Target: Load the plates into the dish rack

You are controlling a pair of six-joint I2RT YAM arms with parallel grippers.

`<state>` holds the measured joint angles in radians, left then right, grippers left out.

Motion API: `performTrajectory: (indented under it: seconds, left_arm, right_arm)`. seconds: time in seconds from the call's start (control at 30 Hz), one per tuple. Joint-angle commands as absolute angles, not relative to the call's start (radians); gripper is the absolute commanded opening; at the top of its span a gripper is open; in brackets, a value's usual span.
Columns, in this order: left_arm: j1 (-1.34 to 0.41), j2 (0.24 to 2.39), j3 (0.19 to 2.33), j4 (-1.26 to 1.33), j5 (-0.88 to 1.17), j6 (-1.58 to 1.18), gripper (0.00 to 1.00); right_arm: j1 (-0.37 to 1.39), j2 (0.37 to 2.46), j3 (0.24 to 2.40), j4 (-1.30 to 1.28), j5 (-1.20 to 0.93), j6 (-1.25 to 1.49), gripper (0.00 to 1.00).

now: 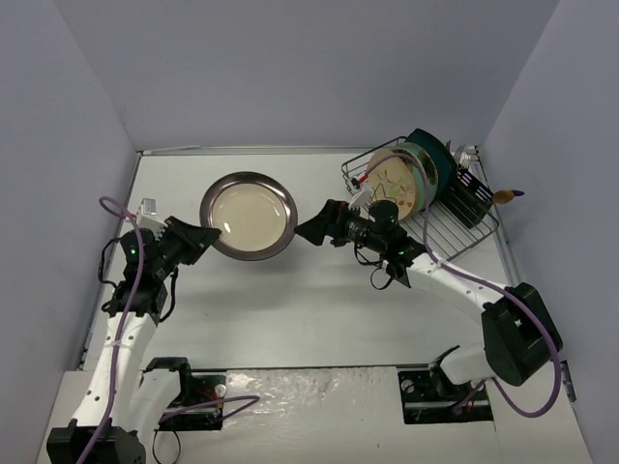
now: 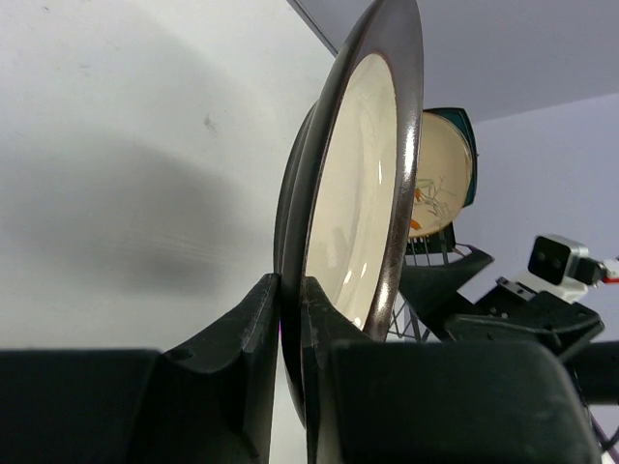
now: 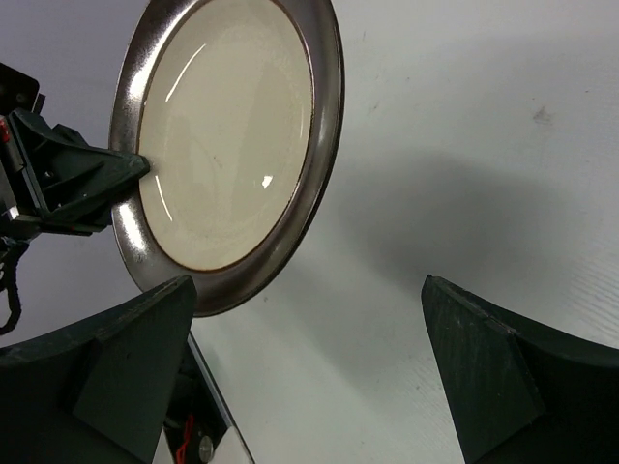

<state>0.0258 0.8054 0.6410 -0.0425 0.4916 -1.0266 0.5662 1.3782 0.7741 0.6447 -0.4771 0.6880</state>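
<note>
- The cream plate with the dark-grey rim is off the table, left of centre, tilted, its face turned up and towards the right.
- The left jaws are closed on its near-left rim, one finger on the face and one behind; the left wrist view shows the pinch is only at the edge.
- The right jaws are wide open and empty, just beside the plate's right rim and not touching it.
- This looks like a hand-over. The right jaws should slide over the free rim opposite the left grip and close deep and square. The left should let go only after that, or the plate may swing or drop.
- The dish rack sits at the far right, its black cutlery caddy at the right end.
- Count: one plate in the air. At least three stand in the rack: a cream floral plate, a mint one and a dark teal one. Any others behind are hidden.
- One rack, one caddy, two arms.
</note>
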Motion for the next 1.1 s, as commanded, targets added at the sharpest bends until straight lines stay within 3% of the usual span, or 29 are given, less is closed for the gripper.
performTrajectory:
  seconds: [0.0, 0.17, 0.5, 0.87, 1.0, 1.07]
  left_arm:
    - [0.014, 0.774, 0.674, 0.152, 0.583, -1.112, 0.0]
    - [0.0, 0.749, 0.661, 0.167, 0.588, -1.117, 0.0]
    - [-0.031, 0.724, 0.667, 0.166, 0.601, -1.118, 0.0]
    - [-0.043, 0.731, 0.651, 0.169, 0.611, -1.098, 0.0]
    - [-0.044, 0.73, 0.643, 0.139, 0.605, -1.066, 0.0]
    - [-0.046, 0.731, 0.643, 0.102, 0.591, -1.024, 0.0]
  right_arm:
    - [0.597, 1.411, 0.866, 0.741, -0.48, 0.687, 1.0]
    - [0.609, 1.487, 0.908, 0.762, -0.497, 0.695, 0.99]
    - [0.611, 1.587, 0.943, 0.819, -0.532, 0.721, 0.84]
    - [0.611, 1.577, 0.936, 0.855, -0.549, 0.728, 0.18]
    - [0.606, 1.547, 0.914, 0.865, -0.545, 0.723, 0.0]
    - [0.6, 1.524, 0.91, 0.852, -0.538, 0.703, 0.0]
